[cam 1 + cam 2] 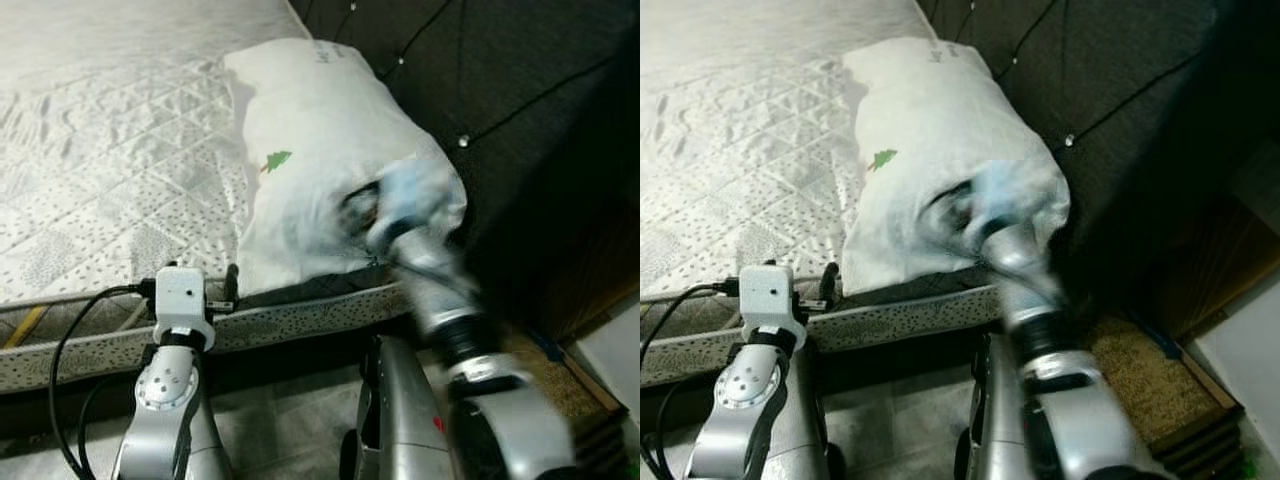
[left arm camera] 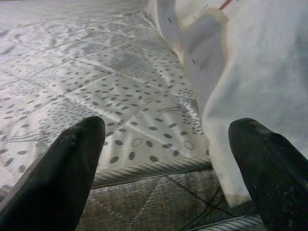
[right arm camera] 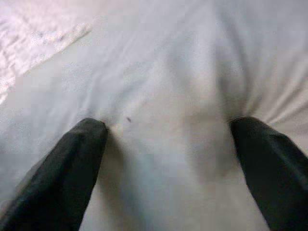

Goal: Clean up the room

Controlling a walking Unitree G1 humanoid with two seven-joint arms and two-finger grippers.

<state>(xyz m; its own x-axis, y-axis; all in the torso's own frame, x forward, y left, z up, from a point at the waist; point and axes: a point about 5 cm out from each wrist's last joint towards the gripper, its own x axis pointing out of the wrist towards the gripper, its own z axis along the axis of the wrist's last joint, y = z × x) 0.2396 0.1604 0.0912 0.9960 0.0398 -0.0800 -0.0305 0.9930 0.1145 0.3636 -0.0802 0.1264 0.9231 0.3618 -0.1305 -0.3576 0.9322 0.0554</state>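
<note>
the pillow [image 1: 320,150] lies at the mattress [image 1: 110,160] corner by the headboard [image 1: 520,90], overhanging the near edge. the right gripper [image 3: 168,127], spread wide, presses both fingertips into it; a slip could shove it off the bed. the left gripper [image 2: 166,159] hovers wide at the mattress edge. the right arm is blurred

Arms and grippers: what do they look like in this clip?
Both arms are silver with jointed segments. The left arm carries a white boxy wrist camera module with black cables looping off it. Each gripper has two long, tapered black fingers. The right arm is motion-blurred.
</note>
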